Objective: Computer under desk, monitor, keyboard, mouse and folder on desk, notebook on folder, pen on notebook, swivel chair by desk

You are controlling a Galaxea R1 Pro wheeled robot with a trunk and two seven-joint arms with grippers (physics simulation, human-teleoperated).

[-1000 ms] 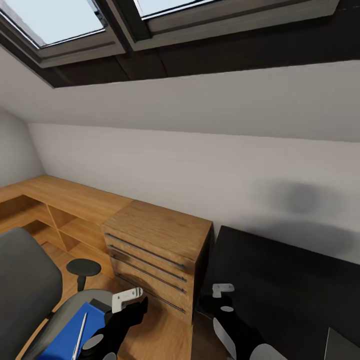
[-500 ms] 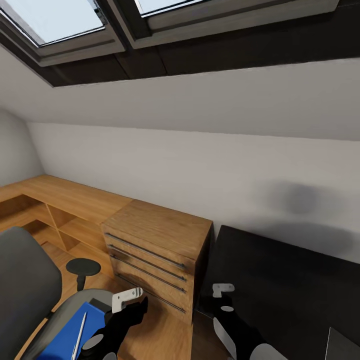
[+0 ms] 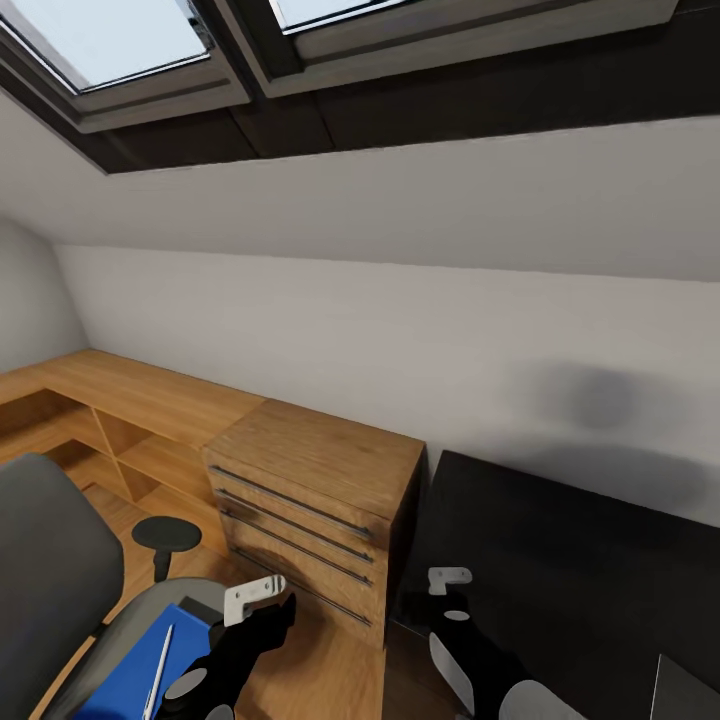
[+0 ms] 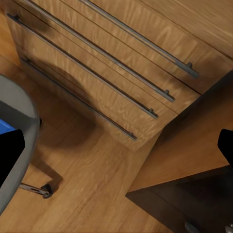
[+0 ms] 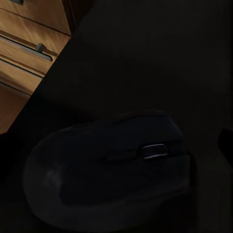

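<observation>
1. Low at the far left of the head view, the swivel chair (image 3: pixel 45 560) stands on the wooden floor with the blue folder (image 3: pixel 135 665) lying flat on its seat; a slim pale stick, probably the pen (image 3: pixel 158 668), rests on the folder, its long axis running roughly away from the robot.
2. Just to the right of the folder, the left gripper (image 3: pixel 255 592) hangs above the chair's seat edge, facing the wooden drawer cabinet (image 3: pixel 315 500). In the left wrist view its dark fingers (image 4: pixel 10 153) sit at opposite edges of the picture, so they look spread with nothing between them.
3. Further right, the right gripper (image 3: pixel 447 577) hovers over the near-left corner of the black counter (image 3: pixel 580 560). The right wrist view shows the mouse (image 5: pixel 109 167) lying on the counter straight ahead of that hand, its long axis crosswise to the view.
4. Whether the right fingers are apart or together cannot be told.
5. Judged from this, the right arm is far the nearer one to the mouse, the left arm to the folder.
</observation>
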